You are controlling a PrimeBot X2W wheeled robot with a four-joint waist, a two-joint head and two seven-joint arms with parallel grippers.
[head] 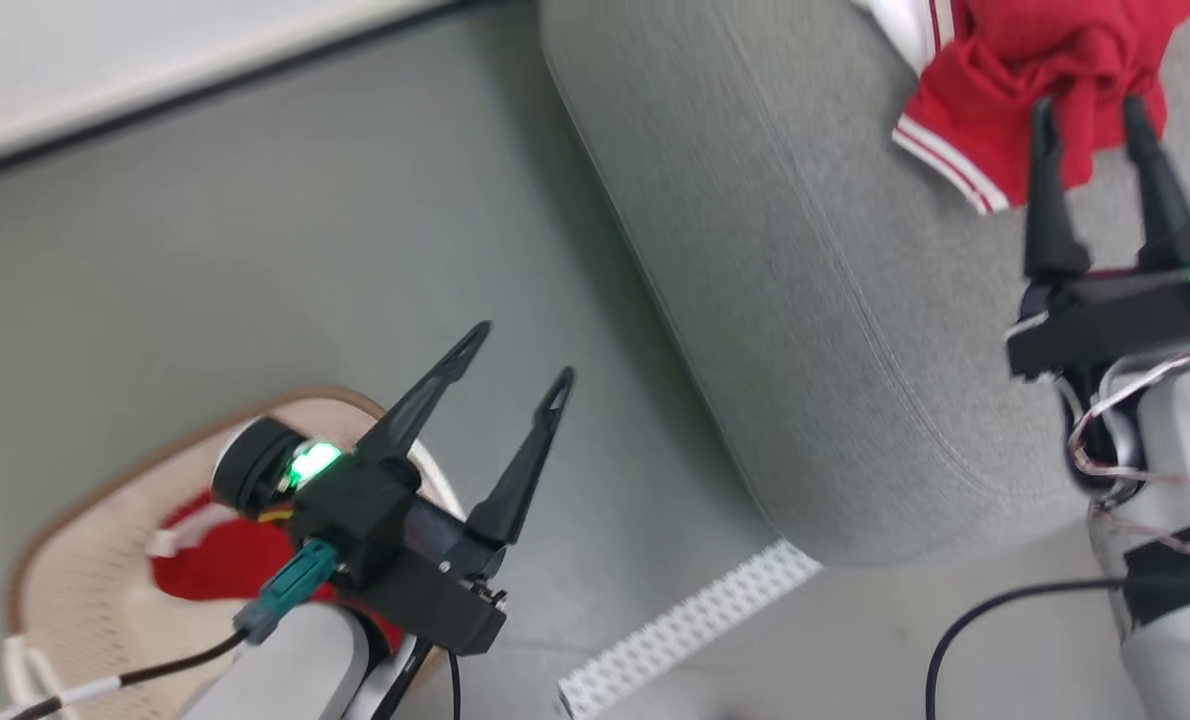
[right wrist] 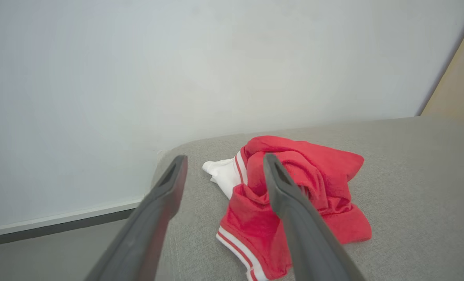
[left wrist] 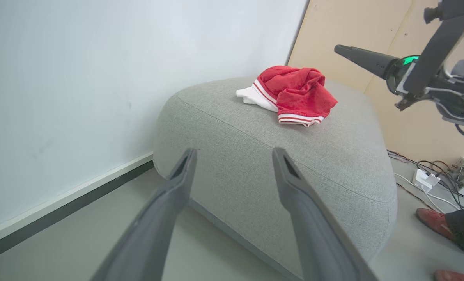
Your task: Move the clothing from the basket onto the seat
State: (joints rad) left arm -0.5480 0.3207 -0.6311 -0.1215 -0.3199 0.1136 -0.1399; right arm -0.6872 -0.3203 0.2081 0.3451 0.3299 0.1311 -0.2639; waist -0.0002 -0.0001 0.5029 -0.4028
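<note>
The right pincer (head: 1089, 103) stands wide open with nothing between its fingers. It hangs just above a crumpled red-and-white garment (head: 1015, 60) and, seen from the left wrist, is clear of the cloth. That garment lies bunched on top of the grey seat (head: 805, 300), near its far side by the wall. The left pincer (head: 522, 352) is spread just as wide and also empty, held over the floor (head: 255, 250) beside the seat. Under that arm sits the basket (head: 65, 590) on the floor, with more red clothing (head: 205, 570) inside.
</note>
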